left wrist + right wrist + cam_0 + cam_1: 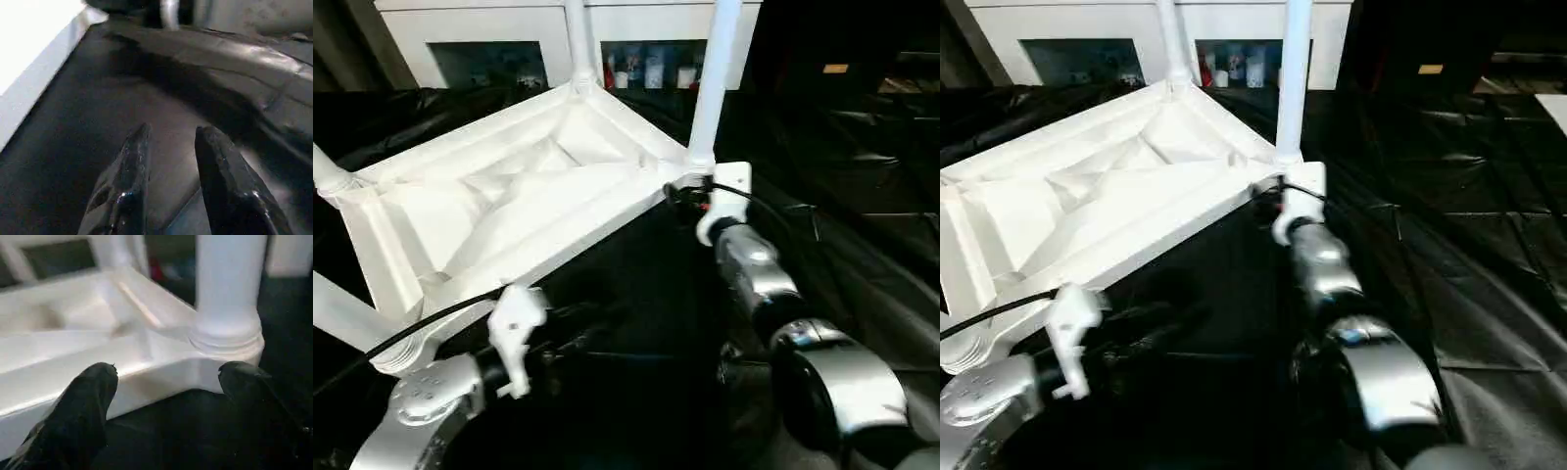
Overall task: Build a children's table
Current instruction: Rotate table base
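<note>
The white plastic rectangular tabletop (pixel 509 206) lies upside down on the black sheet-covered floor (pixel 1469 196), its ribbed underside facing up and a tapered white tube leg standing in each round corner socket. The far leg (pixel 578 39) rises beside the white cabinet with glass-fronted shelves (pixel 489 24); the right-hand leg (pixel 713 78) stands at the corner nearest the right gripper (pixel 166 377); the left leg (pixel 328 174) and the near leg (pixel 347 318) run out past the picture's edge. The right gripper, on its silver forearm (pixel 754 269), sits just in front of the right-hand corner socket (pixel 227 335) with its two black fingers (pixel 83 406) spread wide, one to either side of that corner and apart from the plastic, holding nothing. The left gripper (pixel 171 132) hovers over the black sheet near the tabletop's long near edge (pixel 34 88), its black fingers a narrow gap apart and empty. A black cable (pixel 411 328) runs along the left wrist. Small bottles and jars (pixel 646 69) stand behind the cabinet glass; their labels are too small to read, and no writing shows on the table parts.
</note>
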You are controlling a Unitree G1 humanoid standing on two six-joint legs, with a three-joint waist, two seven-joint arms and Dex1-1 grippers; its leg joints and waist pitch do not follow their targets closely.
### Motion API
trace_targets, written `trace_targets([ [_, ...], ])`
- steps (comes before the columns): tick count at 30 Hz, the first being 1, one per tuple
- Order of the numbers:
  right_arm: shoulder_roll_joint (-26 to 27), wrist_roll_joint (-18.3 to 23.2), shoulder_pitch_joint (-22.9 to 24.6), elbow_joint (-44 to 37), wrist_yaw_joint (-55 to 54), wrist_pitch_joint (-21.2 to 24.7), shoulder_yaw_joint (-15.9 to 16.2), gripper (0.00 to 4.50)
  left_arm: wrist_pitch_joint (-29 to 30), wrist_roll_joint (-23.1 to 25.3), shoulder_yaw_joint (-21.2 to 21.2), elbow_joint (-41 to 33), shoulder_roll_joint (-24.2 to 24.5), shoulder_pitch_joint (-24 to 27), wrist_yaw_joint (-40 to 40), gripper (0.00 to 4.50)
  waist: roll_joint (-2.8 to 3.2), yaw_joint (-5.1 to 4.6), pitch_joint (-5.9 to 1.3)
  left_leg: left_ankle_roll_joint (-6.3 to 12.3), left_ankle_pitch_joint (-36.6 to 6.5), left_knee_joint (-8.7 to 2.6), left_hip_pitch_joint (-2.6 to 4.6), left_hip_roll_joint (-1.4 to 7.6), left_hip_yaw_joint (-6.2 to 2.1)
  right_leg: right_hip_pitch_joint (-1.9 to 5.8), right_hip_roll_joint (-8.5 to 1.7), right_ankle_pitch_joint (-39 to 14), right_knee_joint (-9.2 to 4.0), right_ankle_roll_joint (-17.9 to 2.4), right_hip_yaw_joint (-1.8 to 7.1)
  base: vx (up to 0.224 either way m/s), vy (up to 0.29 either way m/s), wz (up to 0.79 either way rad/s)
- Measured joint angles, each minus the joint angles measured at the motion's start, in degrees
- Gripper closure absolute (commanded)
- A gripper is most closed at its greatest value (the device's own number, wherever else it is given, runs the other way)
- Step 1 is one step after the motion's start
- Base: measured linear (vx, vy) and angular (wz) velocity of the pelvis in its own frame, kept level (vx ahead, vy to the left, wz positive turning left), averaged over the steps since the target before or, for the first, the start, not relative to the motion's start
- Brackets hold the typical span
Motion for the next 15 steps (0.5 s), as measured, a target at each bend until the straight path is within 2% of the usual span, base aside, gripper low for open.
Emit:
trace_targets([
  [1, -0.3, 0.1, 2.3, -2.4, 1.5, -0.3, 0.3, 0.61, -0.7, -0.4, 0.5, 0.5, -0.7, 0.0, 0.0, 2.69, 0.03, 0.17, -0.04, 0.01, 0.0, 0.07, -0.01, 0.01, 0.0, 0.01, 0.0, 0.0, 0.01, 0.0, 0.0, 0.0, 0.0, 0.0],
  [3, -0.5, 0.4, 6.8, -6.9, 3.7, 0.0, 1.1, 0.61, -1.8, -1.1, 0.9, 0.9, -1.6, 0.0, 0.0, 2.58, 0.09, 0.26, -0.08, 0.06, 0.0, 0.2, -0.02, 0.0, 0.02, 0.0, -0.03, 0.0, 0.14, 0.0, 0.03, 0.0, 0.0, 0.0],
  [6, -1.4, 1.9, 17.3, -22.6, 5.6, 2.7, 3.8, 0.61, -4.4, -3.8, 2.1, 1.5, -4.0, 0.5, 0.0, 2.42, 0.43, 0.43, -0.35, 0.09, 0.1, 0.27, 0.07, -0.01, 0.03, 0.13, -0.05, 0.1, 0.16, -0.1, 0.05, 0.0, 0.0, 0.0],
  [7, -2.0, 1.9, 19.3, -25.9, 5.9, 3.7, 4.7, 0.61, -6.5, -3.9, 2.5, 1.9, -4.6, 0.6, 0.4, 2.31, 0.54, 0.42, -0.44, 0.14, 0.1, 0.3, 0.06, 0.0, 0.02, 0.13, -0.05, 0.1, 0.2, -0.1, 0.04, 0.0, 0.0, 0.0],
  [8, -3.0, 2.2, 22.6, -31.3, 6.3, 4.6, 5.6, 0.61, -11.6, -3.1, 3.8, 2.5, -6.7, 0.9, 2.3, 2.15, 0.63, 0.37, -0.58, 0.05, 0.0, 0.3, 0.1, 0.0, 0.02, 0.23, -0.05, 0.2, 0.14, -0.1, 0.05, 0.0, 0.0, 0.0],
  [10, -3.5, 2.8, 24.7, -35.1, 6.5, 5.6, 5.7, 0.61, -16.5, -2.8, 5.7, 3.1, -7.7, 1.4, 3.9, 2.15, 0.7, -0.13, -0.79, -0.05, 0.0, 0.28, 0.28, 0.0, -0.01, 0.4, -0.04, 0.3, 0.12, -0.1, 0.04, 0.0, 0.0, 0.0],
  [12, -3.9, 3.1, 28.3, -40.7, 7.4, 6.8, 5.7, 0.61, -23.1, -2.3, 7.5, 3.6, -9.7, 4.9, 4.8, 1.88, 1.0, -0.67, -1.13, -0.09, 0.0, 0.18, 0.8, 0.0, -0.02, 0.95, -0.05, 0.3, -0.09, 0.0, 0.03, 0.0, 0.0, 0.0],
  [13, -3.9, 3.1, 29.6, -42.1, 7.8, 7.0, 5.8, 0.61, -25.2, -2.1, 7.6, 3.8, -10.2, 6.6, 4.9, 1.88, 1.01, -0.95, -1.23, -0.1, 0.0, 0.1, 1.13, -0.01, -0.01, 1.25, -0.05, 0.2, -0.18, 0.1, 0.04, 0.0, 0.0, 0.0],
  [15, -3.9, 3.1, 31.7, -44.0, 8.3, 7.8, 6.1, 0.61, -29.3, -1.0, 9.0, 6.1, -12.8, 10.2, 6.1, 1.68, 0.89, -1.28, -1.32, -0.12, -0.1, 0.08, 1.17, -0.02, -0.08, 1.27, -0.05, -0.1, -0.23, 0.6, 0.02, 0.0, 0.0, 0.0],
])
